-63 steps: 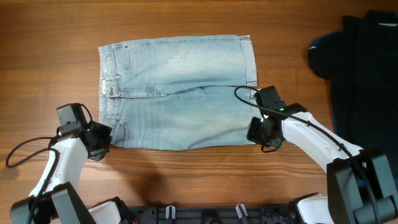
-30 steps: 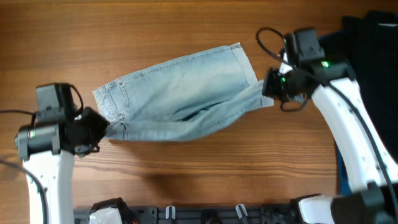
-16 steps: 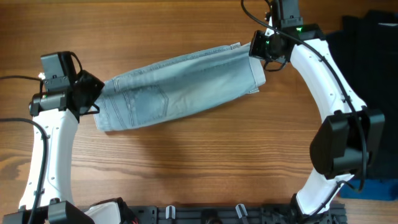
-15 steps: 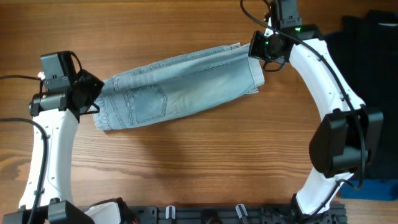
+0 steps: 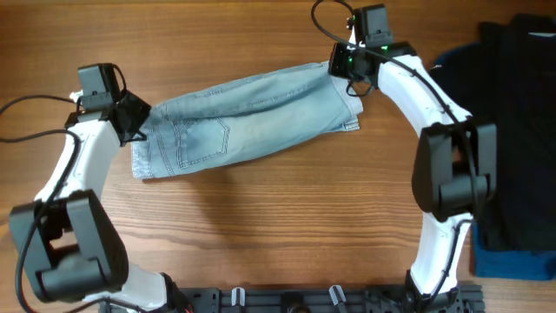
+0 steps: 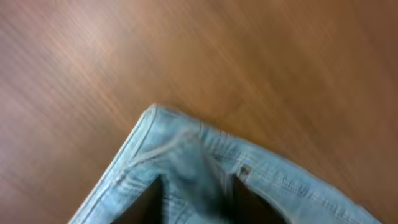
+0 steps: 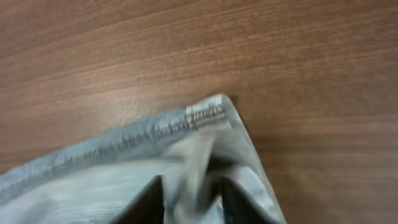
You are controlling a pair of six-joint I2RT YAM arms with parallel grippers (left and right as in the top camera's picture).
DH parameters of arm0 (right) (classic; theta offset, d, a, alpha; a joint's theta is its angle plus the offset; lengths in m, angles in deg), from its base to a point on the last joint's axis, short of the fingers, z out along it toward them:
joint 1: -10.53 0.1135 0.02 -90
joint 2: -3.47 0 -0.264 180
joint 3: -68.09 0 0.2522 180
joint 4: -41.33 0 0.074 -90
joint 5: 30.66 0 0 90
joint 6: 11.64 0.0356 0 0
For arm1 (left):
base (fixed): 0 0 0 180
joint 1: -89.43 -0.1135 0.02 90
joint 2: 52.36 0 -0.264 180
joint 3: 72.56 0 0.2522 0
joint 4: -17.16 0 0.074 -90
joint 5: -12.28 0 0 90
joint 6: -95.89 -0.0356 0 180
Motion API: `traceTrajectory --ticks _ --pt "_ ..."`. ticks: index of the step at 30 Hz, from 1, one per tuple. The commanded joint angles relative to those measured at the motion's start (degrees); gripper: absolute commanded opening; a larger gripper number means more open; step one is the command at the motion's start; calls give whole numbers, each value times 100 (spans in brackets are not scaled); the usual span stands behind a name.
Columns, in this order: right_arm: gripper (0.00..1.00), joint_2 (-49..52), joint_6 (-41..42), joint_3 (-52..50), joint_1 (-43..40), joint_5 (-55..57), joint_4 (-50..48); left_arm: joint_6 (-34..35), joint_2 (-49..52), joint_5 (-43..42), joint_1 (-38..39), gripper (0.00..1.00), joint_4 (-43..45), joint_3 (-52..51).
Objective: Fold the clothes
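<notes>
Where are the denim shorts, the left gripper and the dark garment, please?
denim shorts point(image 5: 252, 117): overhead view, middle of the folded fabric.
left gripper point(image 5: 140, 121): overhead view, between its fingertips at the shorts' left end.
dark garment point(image 5: 517, 122): overhead view, middle of its cloth.

Both wrist views are blurred, with the left gripper point(image 6: 198, 208) and right gripper point(image 7: 186, 202) cut off at the bottom edge, but each has the light blue faded denim shorts point(image 6: 186, 165) between its fingers, and the black garment pile point(image 5: 512, 130) overruns the overhead's right edge.
</notes>
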Motion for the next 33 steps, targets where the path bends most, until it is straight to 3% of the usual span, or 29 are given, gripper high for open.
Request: traceTrajectory --ticks 1,2,5,7,8,9,11,12,13,14,15,19,27,30,33 --pt "77 212 -396 122 28 87 -608 -553 98 -35 -4 60 807 144" --pt "80 203 -660 125 24 9 -800 -595 28 -157 -4 72 929 221" --pt "82 -11 -1375 133 13 -151 -914 -608 -302 -527 -4 85 758 540" --pt "82 -365 -1510 133 13 -439 -575 -608 -625 -717 0 84 562 625" --pt "80 -601 -1526 133 13 -555 -339 -605 -841 -846 0 77 323 625" --pt "76 -855 -1637 133 17 -555 -50 -603 -1019 -887 0 63 2 625" --pt "52 -1244 -1891 133 20 -553 452 -603 -1182 -881 0 13 -693 623" --pt "38 -1325 -1950 133 20 -551 708 -603 -1165 -879 0 4 -1049 623" --pt "17 -1344 -1991 133 20 -557 1023 -603 -1082 -901 2 4 -1504 623" --pt "7 -1331 -2131 129 22 -573 1281 -605 -1010 -901 24 4 -1790 623" --pt "4 -1276 -2330 103 20 -599 1585 -643 -922 -896 92 4 -2055 623" --pt "5 -1056 -2374 -90 20 -605 2166 -905 -487 -592 472 4 -1759 623" --pt "4 -125 -2371 -643 20 -901 2304 -907 1250 -496 588 4 -15 623" --pt "4 -101 -1880 -876 20 -337 2564 -909 1303 -337 588 4 837 623" --pt "4 -98 -1882 -1193 20 -197 2214 -909 1333 -337 584 4 1502 623"
